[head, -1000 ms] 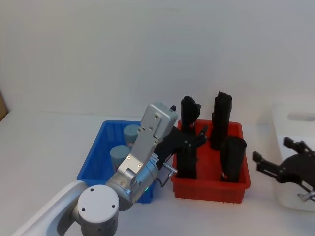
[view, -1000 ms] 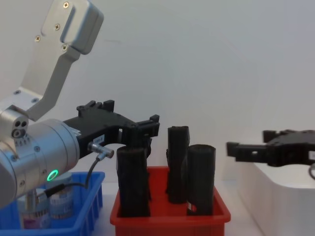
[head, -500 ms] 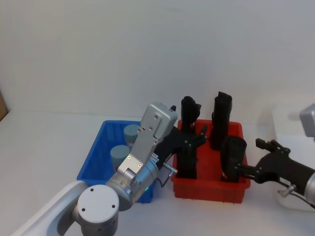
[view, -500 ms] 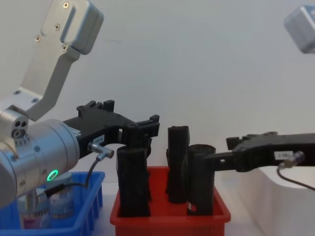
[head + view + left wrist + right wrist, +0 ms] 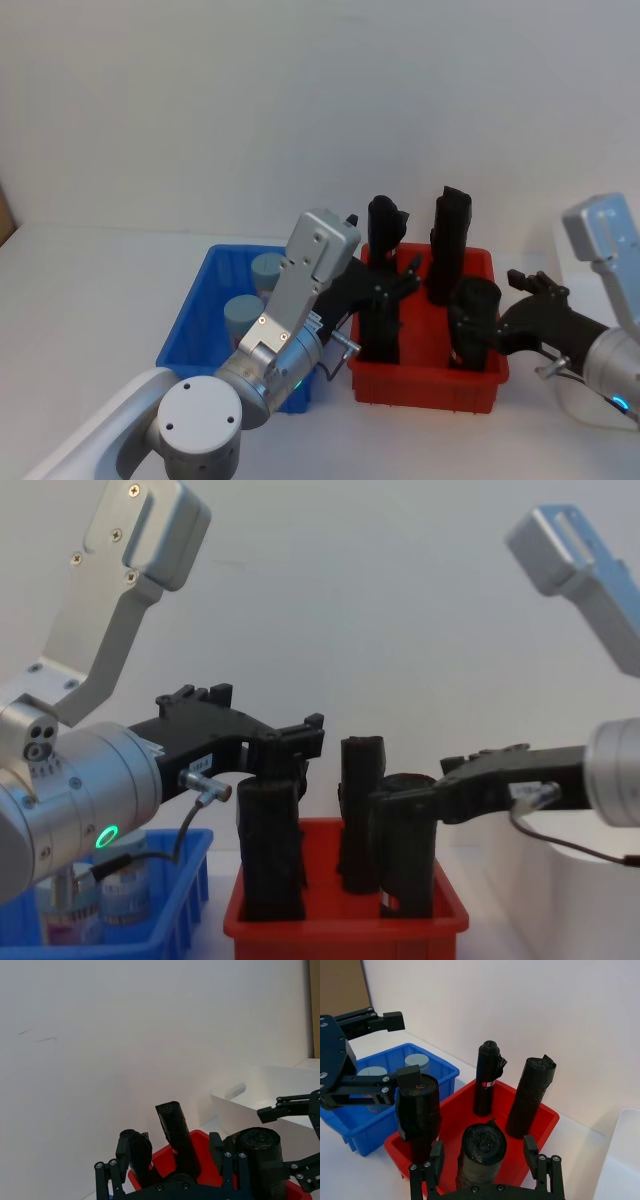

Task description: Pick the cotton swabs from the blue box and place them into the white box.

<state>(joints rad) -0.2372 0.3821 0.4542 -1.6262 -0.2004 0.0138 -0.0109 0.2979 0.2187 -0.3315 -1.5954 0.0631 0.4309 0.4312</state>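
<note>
Two cotton swabs jars (image 5: 268, 268) (image 5: 417, 1061) with grey-blue lids stand in the blue box (image 5: 185, 320) (image 5: 445, 1067), and low in the chest view (image 5: 125, 895). The white box (image 5: 585, 225) (image 5: 260, 1080) stands at the far right. My left gripper (image 5: 400, 280) (image 5: 295, 745) hangs open and empty over the left side of the red bin, one fingertip by the top of the front-left black roll (image 5: 417, 1105). My right gripper (image 5: 482, 1157) (image 5: 440, 790) is open over the red bin, its fingers either side of the front-right black roll (image 5: 472, 320).
The red bin (image 5: 430, 385) sits between the blue and white boxes and holds several tall black rolls, two at the back (image 5: 385, 225) (image 5: 450, 240). A white wall rises close behind the table. My left arm's silver links (image 5: 310, 280) lean over the blue box's right side.
My right gripper has swung left, from over the white box to the front-right black roll in the red bin. The left arm and the jars have not moved.
</note>
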